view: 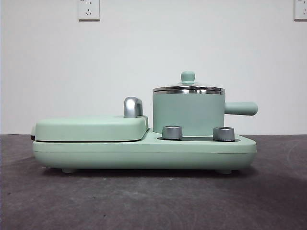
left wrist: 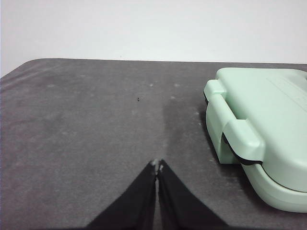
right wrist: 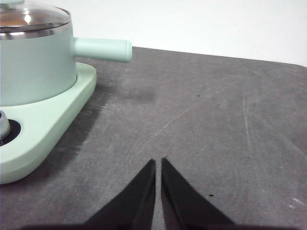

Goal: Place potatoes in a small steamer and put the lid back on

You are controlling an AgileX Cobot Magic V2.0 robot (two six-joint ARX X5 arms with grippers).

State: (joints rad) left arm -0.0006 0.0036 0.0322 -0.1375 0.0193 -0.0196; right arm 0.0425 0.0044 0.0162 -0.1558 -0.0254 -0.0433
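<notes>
Front view: small steamer (view: 188,114) on the green cooker base (view: 144,151), glass lid (view: 188,87) on top, no potato anywhere, could be hiding inside

Left wrist view: left gripper (left wrist: 158,166) pressed together over bare table (left wrist: 86,124), beside the flat griddle cover (left wrist: 268,120)

Right wrist view: right gripper (right wrist: 159,162) nearly pressed together, near the steamer's handle (right wrist: 102,49); could bump that handle and slide the pot

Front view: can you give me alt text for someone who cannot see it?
A small mint-green steamer with its glass lid on sits on a mint-green cooker base, beside the closed griddle cover. Two silver knobs face front; no potato or gripper shows.
</notes>
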